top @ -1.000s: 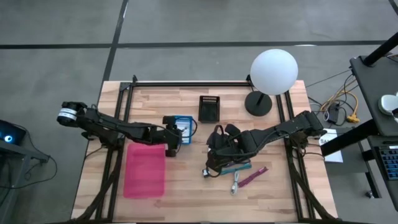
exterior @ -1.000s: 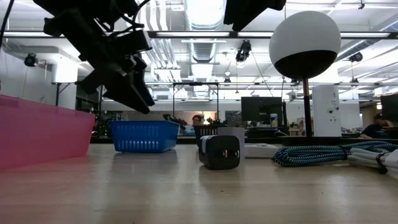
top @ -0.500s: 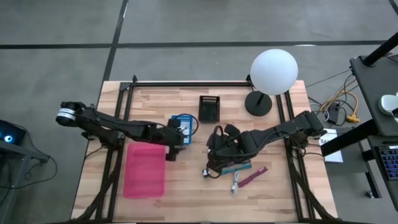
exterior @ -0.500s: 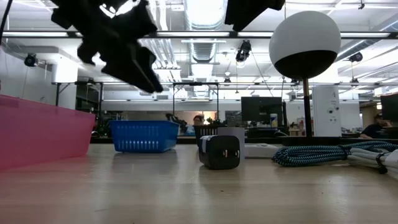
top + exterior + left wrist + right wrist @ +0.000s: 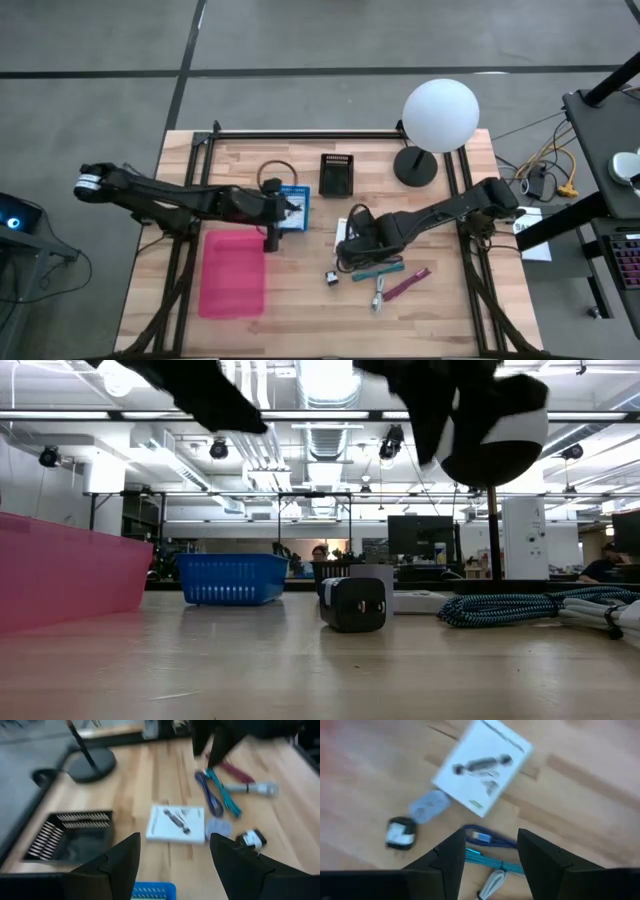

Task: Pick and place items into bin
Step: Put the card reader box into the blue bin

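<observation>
A flat white packet (image 5: 481, 767) lies on the table at about three o'clock from the pink bin (image 5: 233, 272), under the empty, spread right gripper (image 5: 489, 851), looking light, stiff and slippery, best pinched by one edge, while the left gripper (image 5: 172, 852) hovers spread nearby.

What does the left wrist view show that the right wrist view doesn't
Only the left wrist view shows the black lamp base, the dark slotted tray, the blue basket's rim and a magenta strip. Both wrist views show a white cable end. Both show the white packet, pale-blue piece, small dark piece, and the purple and teal strips.
</observation>
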{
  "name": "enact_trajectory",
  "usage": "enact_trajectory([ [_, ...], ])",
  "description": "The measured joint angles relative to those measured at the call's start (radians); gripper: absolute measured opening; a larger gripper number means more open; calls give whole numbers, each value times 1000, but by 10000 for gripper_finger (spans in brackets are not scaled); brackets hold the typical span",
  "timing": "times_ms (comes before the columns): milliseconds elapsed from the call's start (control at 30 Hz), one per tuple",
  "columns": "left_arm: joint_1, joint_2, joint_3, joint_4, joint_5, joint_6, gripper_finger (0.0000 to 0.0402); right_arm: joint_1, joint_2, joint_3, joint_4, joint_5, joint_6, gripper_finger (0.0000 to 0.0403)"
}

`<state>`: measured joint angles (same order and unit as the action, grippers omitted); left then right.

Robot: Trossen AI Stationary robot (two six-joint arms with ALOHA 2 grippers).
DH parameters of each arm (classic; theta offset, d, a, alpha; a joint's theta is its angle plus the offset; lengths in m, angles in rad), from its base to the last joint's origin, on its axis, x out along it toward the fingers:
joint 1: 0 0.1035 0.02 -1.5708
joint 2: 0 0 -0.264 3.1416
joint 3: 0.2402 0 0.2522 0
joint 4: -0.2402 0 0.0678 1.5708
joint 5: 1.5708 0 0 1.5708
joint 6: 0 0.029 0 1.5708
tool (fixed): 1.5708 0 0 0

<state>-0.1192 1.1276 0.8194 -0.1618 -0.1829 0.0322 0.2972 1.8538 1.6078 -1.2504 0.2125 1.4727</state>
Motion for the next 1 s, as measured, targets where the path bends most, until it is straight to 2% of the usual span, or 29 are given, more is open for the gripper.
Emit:
enact_trajectory([
  [167, 2, -120, -9, -5, -54, 0, 224, -23, 0, -63, 22, -57, 121, 163],
  [400, 2, -238, -9, -6, -64, 0, 224, -55, -1, -147, 191, -67, 145, 165],
  [533, 2, -267, -10, -7, -64, 1, 224, -71, -1, -214, 269, -59, 157, 177],
  [667, 2, -274, -11, -6, -64, 0, 224, -83, -1, -286, 269, -52, 234, 184],
  [767, 2, -272, -13, -6, -64, 0, 224, -81, -1, -331, 274, -54, 310, 184],
  [1000, 2, -254, -21, -1, -64, 1, 224, -84, -1, -402, 432, -38, 384, 174],
])
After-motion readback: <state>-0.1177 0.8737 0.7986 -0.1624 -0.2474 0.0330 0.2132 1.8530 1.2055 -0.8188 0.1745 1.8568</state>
